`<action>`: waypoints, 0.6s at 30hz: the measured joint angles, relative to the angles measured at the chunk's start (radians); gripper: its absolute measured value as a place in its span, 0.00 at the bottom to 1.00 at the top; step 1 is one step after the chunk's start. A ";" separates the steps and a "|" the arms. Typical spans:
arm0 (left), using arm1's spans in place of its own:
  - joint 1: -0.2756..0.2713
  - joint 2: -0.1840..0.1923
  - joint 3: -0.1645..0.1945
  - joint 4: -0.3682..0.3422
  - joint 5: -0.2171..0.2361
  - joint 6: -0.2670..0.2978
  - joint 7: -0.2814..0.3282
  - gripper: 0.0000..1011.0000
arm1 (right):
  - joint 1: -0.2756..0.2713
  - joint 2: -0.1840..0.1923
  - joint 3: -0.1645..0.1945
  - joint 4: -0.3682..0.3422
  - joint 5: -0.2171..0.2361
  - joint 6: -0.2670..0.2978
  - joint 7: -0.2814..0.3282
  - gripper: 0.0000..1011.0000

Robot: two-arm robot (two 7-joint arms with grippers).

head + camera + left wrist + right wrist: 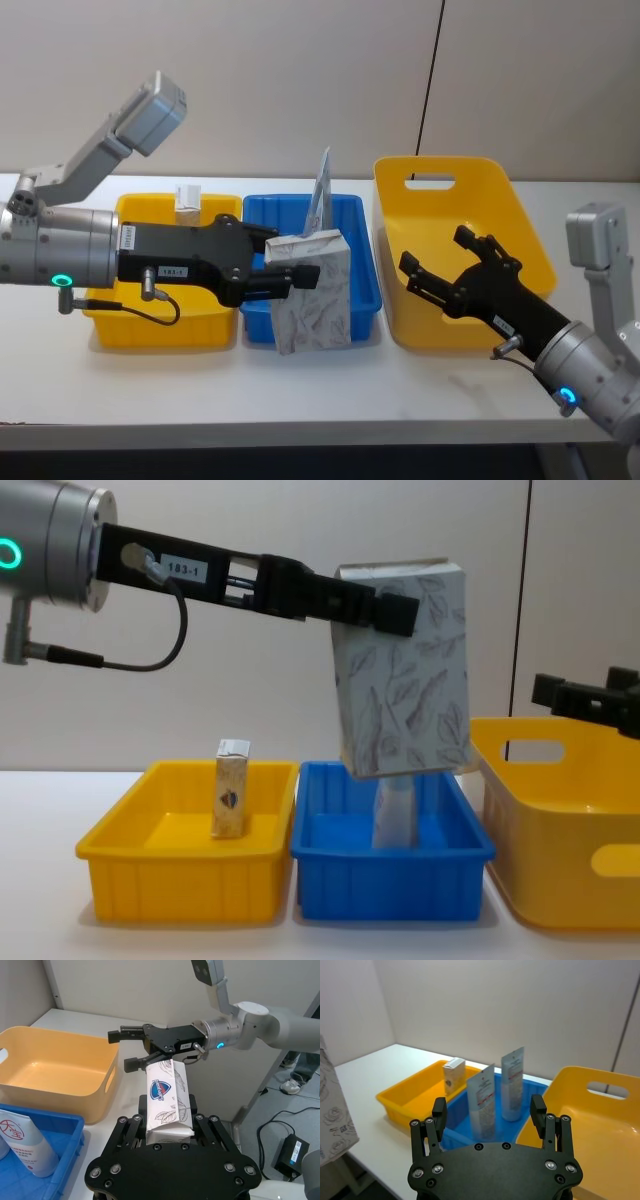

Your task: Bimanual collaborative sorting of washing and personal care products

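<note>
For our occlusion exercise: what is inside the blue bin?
A white pack and a pale blue pouch, upright. In the head view the held carton covers much of the bin.

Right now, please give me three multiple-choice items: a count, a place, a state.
1. Products standing in the blue bin: A one, B two, C four.
2. The cream carton stands in: A the blue bin, B the small yellow bin, C a red bin.
3. The right jaws are: A open and empty, B shut on a pouch, C shut on a carton.
Answers: 1 B, the pale blue pouch and white pack stand there; 2 B, it stands upright there; 3 A, they are spread with nothing between.
</note>
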 joint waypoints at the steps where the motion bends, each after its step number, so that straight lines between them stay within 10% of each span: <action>1: 0.000 0.000 0.000 0.000 0.000 0.000 0.000 0.36 | 0.008 0.005 0.000 0.006 0.008 0.002 0.013 0.99; 18: -0.001 0.000 0.000 0.001 0.000 0.000 0.000 0.36 | 0.185 0.083 -0.039 0.193 0.149 0.066 0.329 0.99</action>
